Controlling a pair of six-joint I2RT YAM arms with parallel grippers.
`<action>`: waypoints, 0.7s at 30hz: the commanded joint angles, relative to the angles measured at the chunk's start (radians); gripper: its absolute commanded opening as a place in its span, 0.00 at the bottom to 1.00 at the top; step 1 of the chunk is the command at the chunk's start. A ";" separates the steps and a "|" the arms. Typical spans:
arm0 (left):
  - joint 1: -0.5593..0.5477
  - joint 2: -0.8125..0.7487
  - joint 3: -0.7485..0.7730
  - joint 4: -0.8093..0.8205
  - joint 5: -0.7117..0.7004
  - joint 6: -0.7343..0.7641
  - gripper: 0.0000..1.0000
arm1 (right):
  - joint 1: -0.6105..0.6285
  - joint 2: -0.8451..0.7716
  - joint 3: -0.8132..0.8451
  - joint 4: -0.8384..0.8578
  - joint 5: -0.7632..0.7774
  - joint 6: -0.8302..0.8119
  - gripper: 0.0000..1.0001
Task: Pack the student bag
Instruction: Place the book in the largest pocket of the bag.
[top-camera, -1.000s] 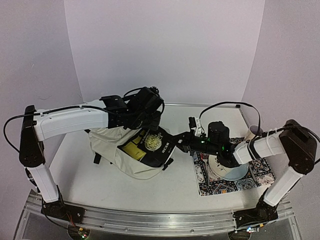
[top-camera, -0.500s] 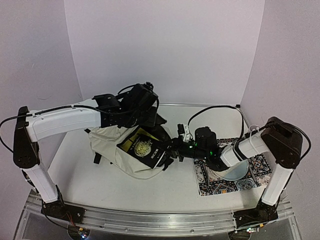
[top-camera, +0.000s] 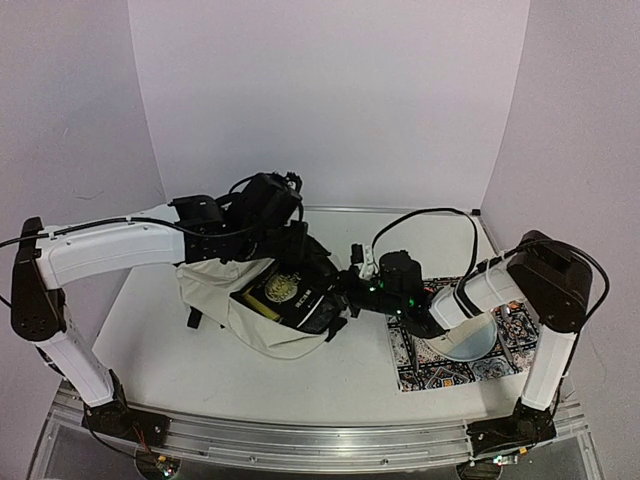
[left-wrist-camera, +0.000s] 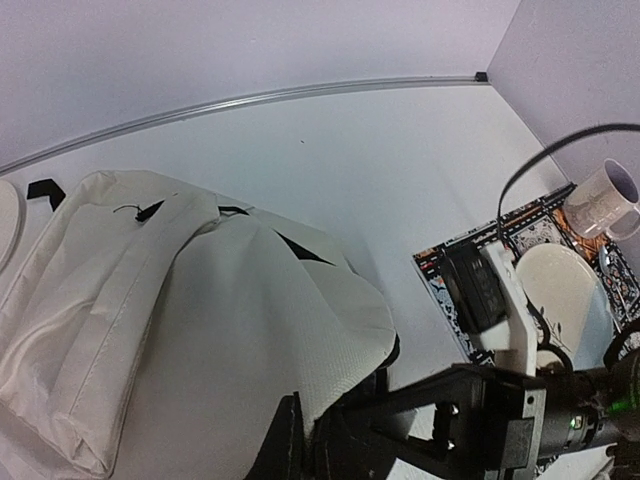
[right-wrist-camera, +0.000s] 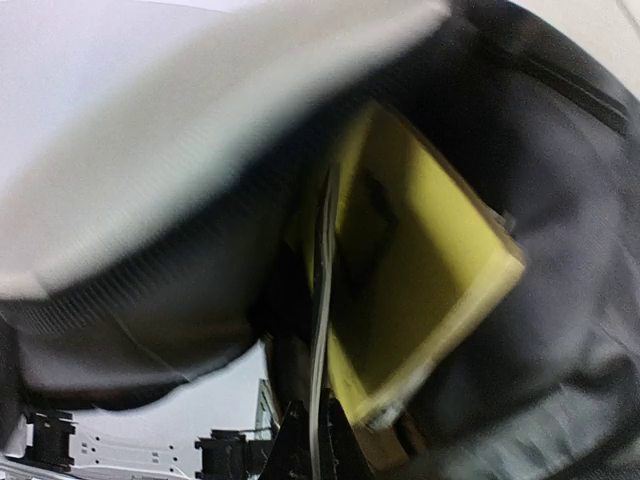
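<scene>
My left hand (left-wrist-camera: 298, 452) is clenched on the edge of the cream flap of the student bag (top-camera: 215, 290), holding it up so that the dark-lined mouth gapes toward the right. My right hand (top-camera: 347, 291) is clenched on a black book (top-camera: 290, 293) with a gold emblem, partly inside that opening. In the right wrist view a yellow book (right-wrist-camera: 420, 270) sits just beside it within. The bag slumps left of centre on the white surface (top-camera: 150, 350), with bare room in front of it and behind. Well to the right, a patterned mat (top-camera: 505, 365) carries a plate (top-camera: 470, 345) and a mug (left-wrist-camera: 605, 195). Pale walls close in on three sides.
</scene>
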 joint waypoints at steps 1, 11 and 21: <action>-0.006 -0.104 -0.023 0.083 0.100 -0.033 0.00 | 0.001 0.048 0.119 0.012 0.040 -0.032 0.00; -0.016 -0.136 -0.059 0.125 0.289 -0.051 0.00 | 0.034 0.216 0.346 -0.092 0.108 -0.073 0.00; -0.022 -0.181 -0.118 0.161 0.297 -0.060 0.00 | 0.053 0.262 0.447 -0.235 0.113 -0.189 0.23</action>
